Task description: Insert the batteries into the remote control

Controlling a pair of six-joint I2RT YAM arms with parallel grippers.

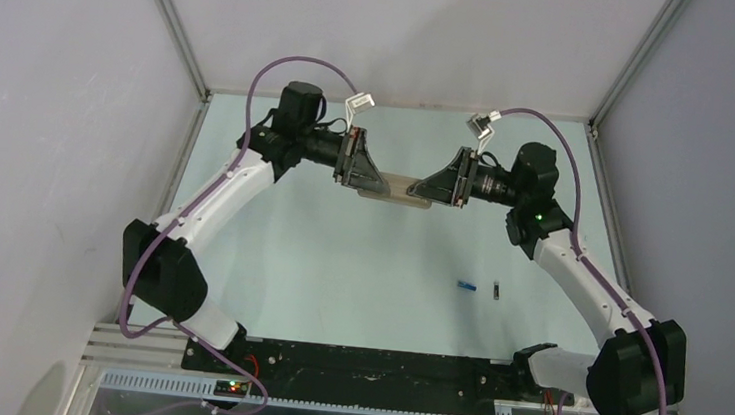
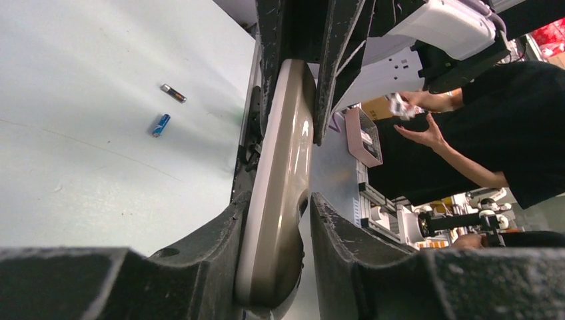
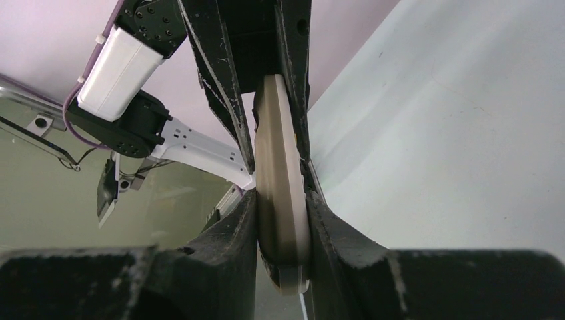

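While remote control [image 1: 401, 194] hangs clamped between left end effector [image 1: 381, 185], right end effector [image 1: 420, 190]

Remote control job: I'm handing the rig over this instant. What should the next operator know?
Left gripper: fingers shut on one end of the remote control.
Right gripper: fingers shut on its other end, so both arms hold it at the far middle of the table.
Batteries: the blue battery and the dark battery lie apart on the table at near right, by the right arm.
Done: remote gripped by both arms. No battery is loaded.
Left: whether the battery slot is open cannot be seen. Probably free one gripper, then fetch and seat each battery.
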